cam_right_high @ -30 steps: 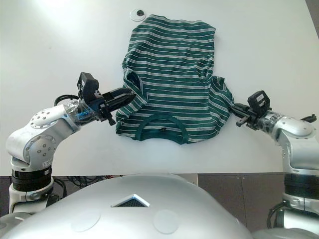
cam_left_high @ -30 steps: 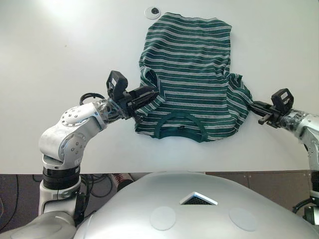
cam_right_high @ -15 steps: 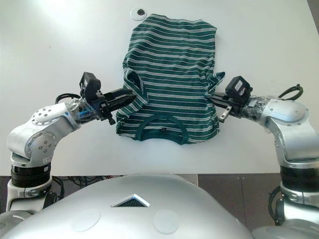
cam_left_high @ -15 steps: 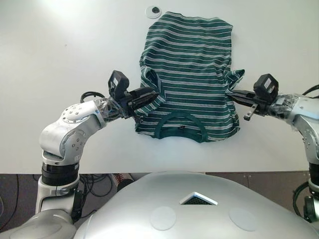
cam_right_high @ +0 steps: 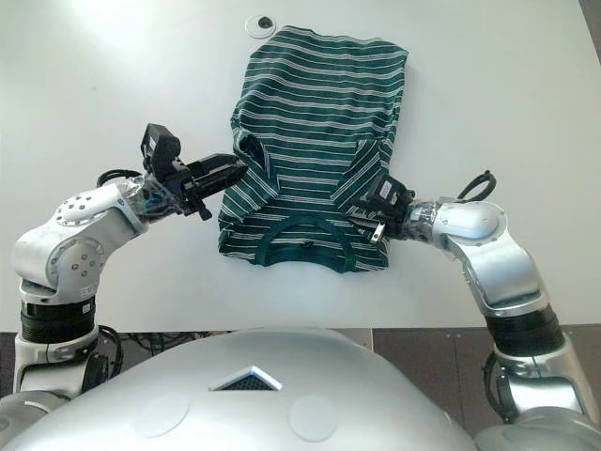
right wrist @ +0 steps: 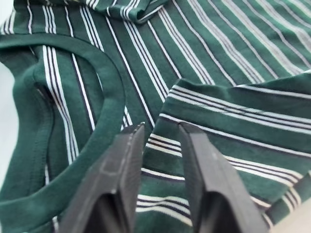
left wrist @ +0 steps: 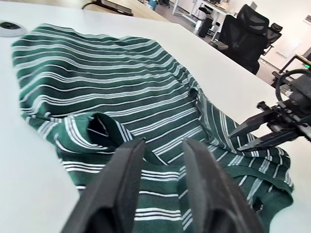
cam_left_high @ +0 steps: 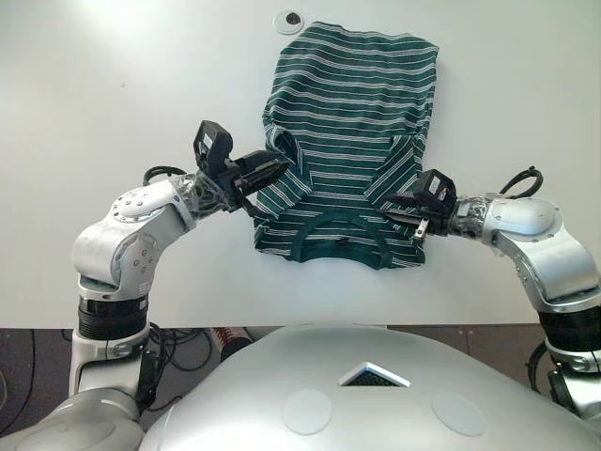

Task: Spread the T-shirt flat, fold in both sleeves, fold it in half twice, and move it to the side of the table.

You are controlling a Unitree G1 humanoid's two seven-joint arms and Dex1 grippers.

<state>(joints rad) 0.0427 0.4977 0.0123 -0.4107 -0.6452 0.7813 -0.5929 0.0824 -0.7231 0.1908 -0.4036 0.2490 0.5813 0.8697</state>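
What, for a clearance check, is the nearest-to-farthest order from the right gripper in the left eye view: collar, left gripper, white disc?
1. collar, just beside it, leftward.
2. left gripper, farther to the robot's left.
3. white disc, far ahead.

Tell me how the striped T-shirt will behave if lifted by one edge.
The T-shirt is probably floppy: its folded-in sleeve lies limp and wrinkled, so a lifted edge would likely drape and unfold. It looks thin and light, so it should slide easily on the smooth table, likely bunching if pushed.
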